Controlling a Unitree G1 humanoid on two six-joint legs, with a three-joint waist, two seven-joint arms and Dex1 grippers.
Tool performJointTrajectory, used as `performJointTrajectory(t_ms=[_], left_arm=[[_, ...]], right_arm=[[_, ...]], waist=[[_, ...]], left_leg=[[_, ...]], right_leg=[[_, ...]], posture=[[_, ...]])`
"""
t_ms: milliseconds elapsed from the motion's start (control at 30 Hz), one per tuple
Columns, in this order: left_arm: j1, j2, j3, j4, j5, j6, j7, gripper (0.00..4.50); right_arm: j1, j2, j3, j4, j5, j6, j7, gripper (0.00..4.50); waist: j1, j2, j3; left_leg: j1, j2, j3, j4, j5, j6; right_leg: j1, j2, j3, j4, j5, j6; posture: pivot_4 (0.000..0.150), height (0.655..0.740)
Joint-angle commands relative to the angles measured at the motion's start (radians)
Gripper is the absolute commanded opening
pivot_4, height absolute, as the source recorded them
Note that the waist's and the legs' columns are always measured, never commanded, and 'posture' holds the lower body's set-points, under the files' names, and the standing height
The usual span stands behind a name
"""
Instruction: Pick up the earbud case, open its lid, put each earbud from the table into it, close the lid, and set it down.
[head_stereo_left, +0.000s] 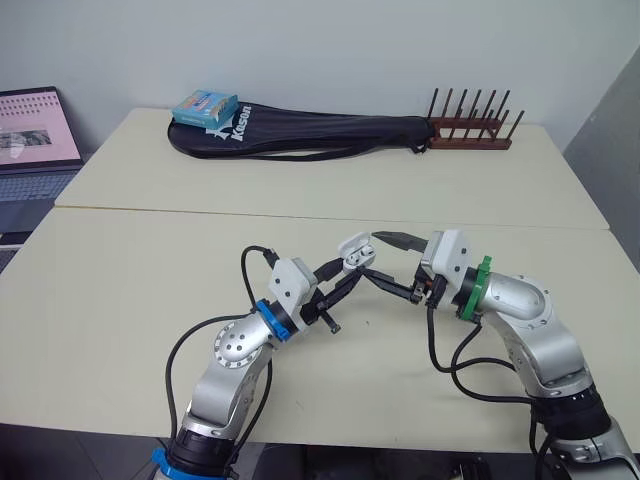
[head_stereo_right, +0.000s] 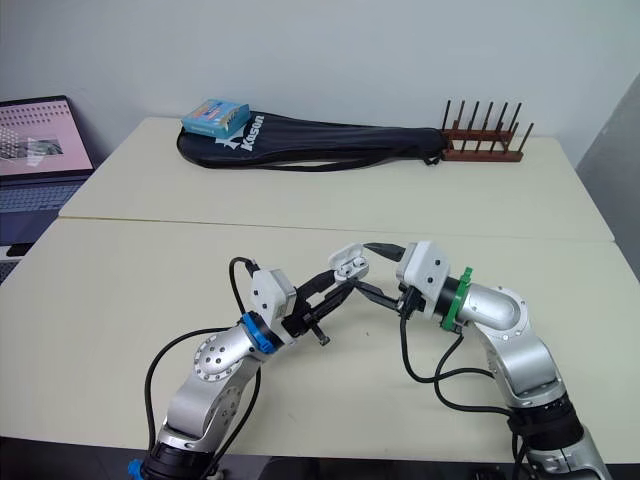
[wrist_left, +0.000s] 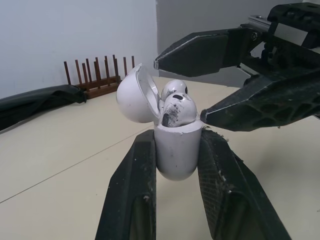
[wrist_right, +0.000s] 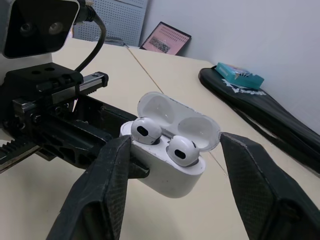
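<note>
White earbud case (wrist_right: 170, 172), up off the table above its near middle, lid (wrist_right: 177, 117) tipped back open and leaning away from the right jaws. Two earbuds (wrist_right: 181, 150) seated in the wells, white heads standing proud of the rim.

Below, a pale cream table (head_stereo_left: 150, 290), with a seam running across to a second top behind. Along the far edge, a black racket bag (head_stereo_left: 320, 135) lying lengthwise. A teal box (head_stereo_left: 205, 107) resting on its left end, a brown wooden peg rack (head_stereo_left: 470, 135) at its right end. Off the left side, an open laptop (head_stereo_left: 35, 140), screen lit. Behind all, a plain white wall (head_stereo_left: 320, 40).

Left jaws: clamped on the case's lower body, one black finger (wrist_left: 132, 200) pressed to each side, holding it upright.

Right jaws: spread wide, nothing gripped, black fingers (wrist_right: 97, 195) flanking the case. One tip just above the earbuds by the lid's rim, the other just beside the body's upper edge. Touching or not, impossible to tell.

Left arm (head_stereo_left: 235, 350): rising from the near edge, elbow bent, forearm angled forward and to the right. Right arm (head_stereo_left: 520, 310): bent likewise, forearm reaching leftward low over the table. Both meeting at the case.
</note>
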Motion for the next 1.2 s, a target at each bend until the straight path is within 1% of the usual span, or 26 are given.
performJointTrajectory(t_ms=[33, 67, 167, 300, 367, 433, 500, 600, 633, 733, 900, 1033, 1200], left_arm=[[-0.016, 0.000, 0.000, -0.028, -0.024, 0.000, -0.017, 0.78], [-0.018, 0.002, 0.000, -0.024, -0.032, 0.007, -0.022, 0.78], [-0.036, 0.028, -0.024, -0.008, -0.077, 0.055, -0.104, 0.78], [-0.076, 0.063, -0.056, 0.016, -0.128, 0.104, -0.229, 0.78], [-0.101, 0.076, -0.074, 0.031, -0.151, 0.126, -0.289, 0.78], [-0.128, 0.084, -0.092, 0.044, -0.180, 0.164, -0.346, 0.78], [-0.150, 0.088, -0.107, 0.051, -0.206, 0.203, -0.392, 0.78], [-0.165, 0.092, -0.116, 0.057, -0.218, 0.227, -0.426, 0.78], [-0.170, 0.094, -0.121, 0.058, -0.221, 0.236, -0.440, 0.78], [-0.182, 0.088, -0.130, 0.068, -0.221, 0.254, -0.454, 0.78], [-0.170, 0.081, -0.126, 0.056, -0.221, 0.271, -0.445, 0.78], [-0.163, 0.083, -0.120, 0.051, -0.219, 0.273, -0.442, 0.78], [-0.171, 0.078, -0.114, 0.056, -0.220, 0.278, -0.437, 0.78]], right_arm=[[0.018, -0.091, -0.134, -0.112, 0.111, 0.100, 0.030, 2.75], [0.026, -0.120, -0.159, -0.130, 0.134, 0.128, 0.040, 2.75], [0.062, -0.262, -0.241, -0.149, 0.179, 0.189, 0.116, 2.75], [0.045, -0.372, -0.279, -0.108, 0.210, 0.221, 0.181, 2.75], [0.025, -0.414, -0.272, -0.078, 0.219, 0.233, 0.222, 2.39], [-0.009, -0.447, -0.221, -0.044, 0.202, 0.228, 0.275, 1.91], [-0.045, -0.458, -0.161, -0.015, 0.185, 0.221, 0.322, 1.13], [-0.079, -0.453, -0.109, 0.007, 0.180, 0.221, 0.358, 0.08], [-0.091, -0.452, -0.085, 0.010, 0.176, 0.216, 0.379, 0.00], [-0.130, -0.437, -0.036, -0.003, 0.203, 0.240, 0.421, 0.00], [-0.160, -0.443, -0.039, -0.063, 0.269, 0.311, 0.454, 0.00], [-0.143, -0.474, -0.045, -0.109, 0.312, 0.353, 0.491, 0.00], [-0.104, -0.495, -0.031, -0.105, 0.284, 0.335, 0.497, 0.00]], waist=[[0.001, 0.000, 0.000], [0.002, 0.000, 0.000], [0.002, 0.000, 0.000], [-0.003, 0.000, 0.000], [-0.006, 0.000, 0.000], [-0.005, 0.000, 0.000], [-0.005, 0.000, 0.000], [-0.004, 0.000, 0.000], [-0.004, 0.000, 0.000], [-0.003, 0.000, 0.000], [-0.003, 0.000, 0.000], [-0.002, 0.000, 0.000], [-0.002, 0.000, 0.000]], left_leg=[[0.000, 0.000, 0.000, 0.000, 0.000, 0.000], [0.000, 0.000, 0.000, 0.000, 0.000, 0.000], [0.000, -0.001, 0.000, 0.000, 0.000, 0.000], [0.001, -0.001, 0.001, 0.000, 0.000, 0.000], [0.001, -0.001, 0.002, 0.000, 0.000, 0.000], [0.002, -0.001, 0.002, 0.000, 0.000, 0.001], [0.001, -0.001, 0.002, 0.000, 0.000, 0.001], [0.001, 0.000, 0.002, 0.000, 0.000, 0.001], [0.000, 0.000, 0.001, 0.000, 0.000, 0.001], [0.000, 0.000, 0.001, 0.000, 0.000, 0.001], [0.000, 0.000, 0.000, 0.000, 0.000, 0.001], [0.000, 0.000, 0.000, 0.000, 0.000, 0.001], [0.000, 0.000, 0.000, 0.000, 0.000, 0.001]], right_leg=[[0.000, 0.000, 0.000, 0.000, 0.000, 0.000], [0.000, 0.000, 0.000, 0.000, 0.000, 0.000], [0.000, 0.000, 0.000, -0.001, 0.000, 0.000], [0.001, 0.000, 0.000, 0.000, 0.000, 0.000], [0.001, 0.001, 0.001, 0.000, 0.000, 0.000], [0.000, 0.001, 0.002, 0.000, 0.000, 0.000], [0.000, 0.001, 0.001, 0.000, 0.000, 0.000], [0.000, 0.001, 0.001, 0.000, 0.000, 0.000], [0.000, 0.001, 0.001, -0.001, 0.000, 0.000], [0.000, 0.001, 0.001, -0.001, 0.000, 0.000], [0.000, 0.001, 0.001, -0.001, 0.000, 0.000], [0.000, 0.001, 0.001, -0.001, 0.000, 0.000], [0.000, 0.001, 0.000, -0.001, 0.000, 0.000]], posture=[[0.150, 0.7274], [0.150, 0.7274], [0.150, 0.7274], [0.150, 0.7274], [0.150, 0.7274], [0.150, 0.7274], [0.150, 0.7274], [0.150, 0.7274], [0.150, 0.7274], [0.150, 0.7274], [0.150, 0.7274], [0.150, 0.7274], [0.150, 0.7274]])
